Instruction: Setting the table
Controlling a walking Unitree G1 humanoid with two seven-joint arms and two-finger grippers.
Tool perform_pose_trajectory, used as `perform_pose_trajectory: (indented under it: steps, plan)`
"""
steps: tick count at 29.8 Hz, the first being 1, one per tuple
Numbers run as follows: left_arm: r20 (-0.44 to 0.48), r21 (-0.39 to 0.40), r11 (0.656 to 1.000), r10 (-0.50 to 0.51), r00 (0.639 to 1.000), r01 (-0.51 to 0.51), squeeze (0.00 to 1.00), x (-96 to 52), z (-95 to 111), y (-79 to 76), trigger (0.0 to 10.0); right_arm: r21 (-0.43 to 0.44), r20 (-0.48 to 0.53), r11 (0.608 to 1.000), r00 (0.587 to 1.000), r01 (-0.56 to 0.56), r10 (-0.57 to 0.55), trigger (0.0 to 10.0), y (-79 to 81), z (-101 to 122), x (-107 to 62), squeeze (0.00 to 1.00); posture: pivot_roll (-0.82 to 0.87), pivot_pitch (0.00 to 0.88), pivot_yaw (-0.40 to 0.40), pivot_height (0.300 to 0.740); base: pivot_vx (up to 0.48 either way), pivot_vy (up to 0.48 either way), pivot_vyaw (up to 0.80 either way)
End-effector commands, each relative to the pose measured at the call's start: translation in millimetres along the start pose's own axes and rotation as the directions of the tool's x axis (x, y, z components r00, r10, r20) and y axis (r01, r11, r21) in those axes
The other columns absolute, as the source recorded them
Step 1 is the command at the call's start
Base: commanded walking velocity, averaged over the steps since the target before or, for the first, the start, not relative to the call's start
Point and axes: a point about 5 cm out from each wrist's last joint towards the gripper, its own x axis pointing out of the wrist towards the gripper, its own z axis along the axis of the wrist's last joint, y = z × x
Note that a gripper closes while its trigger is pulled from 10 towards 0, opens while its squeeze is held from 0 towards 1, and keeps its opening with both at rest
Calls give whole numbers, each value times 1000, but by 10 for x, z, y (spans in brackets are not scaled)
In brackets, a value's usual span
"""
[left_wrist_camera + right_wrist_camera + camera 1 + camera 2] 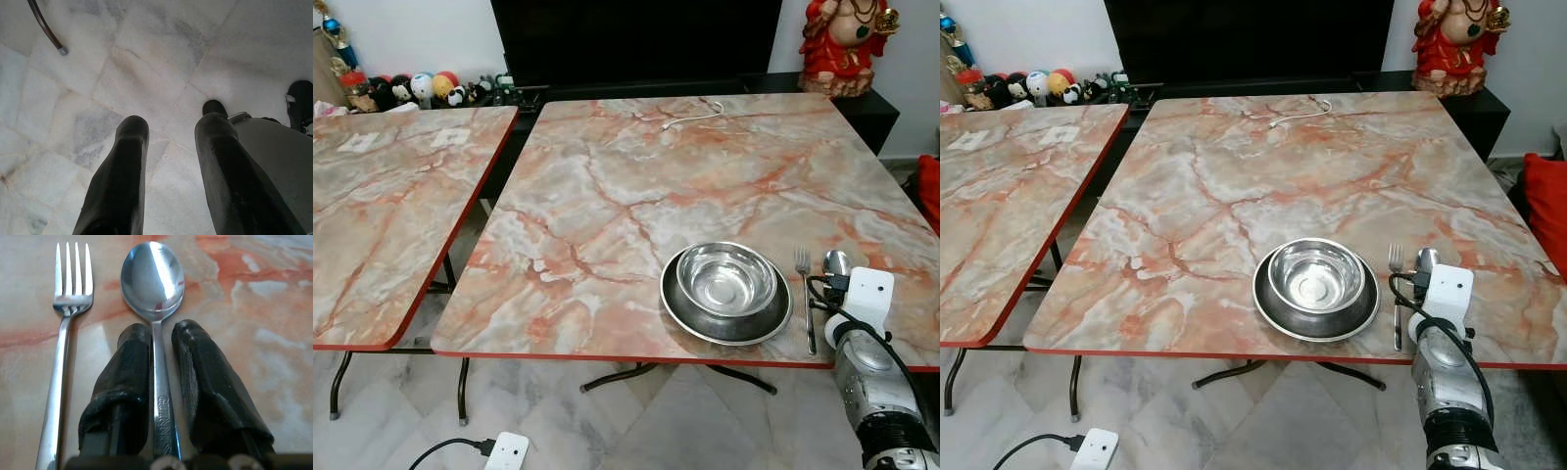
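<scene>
right end effector [159, 350] narrowed, left [171, 147] (apparently idle) parted

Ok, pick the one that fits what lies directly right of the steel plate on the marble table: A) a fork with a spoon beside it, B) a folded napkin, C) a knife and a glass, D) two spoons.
A: a fork lies next to the plate, and a spoon lies beside the fork, its handle running between the right gripper's fingers.
</scene>
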Motion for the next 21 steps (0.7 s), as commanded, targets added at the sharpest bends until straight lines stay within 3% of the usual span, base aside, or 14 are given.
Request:
perform_pose_trajectory:
  steps: [1,11,13,14,21]
  plan:
    - [-30,-1,1000,6,1000,-6,0,-13,-63,40,10000,21,45,1000,999,16,-17,10000,-31,68,-7,0,-90,28,75,740,0,0,0]
    - [-27,-3,1000,1,1000,-1,0,-10,-57,25,10000,72,167,997,986,-5,-8,10000,-11,191,-69,0,-94,27,76,740,0,0,0]
    - [-26,-3,1000,1,1000,-2,0,-10,-55,26,10000,103,236,995,972,-15,-9,10000,-2,276,-96,0,-96,27,77,740,0,0,0]
    - [-24,-5,1000,1,1000,-1,0,-10,-53,27,10000,115,332,993,943,-19,-21,10000,10,398,-144,0,-99,27,76,740,0,0,0]
    - [-18,-12,1000,6,1000,-6,0,-11,-48,36,10000,101,446,991,894,-88,33,10000,140,488,-278,0,-95,30,73,740,0,0,0]
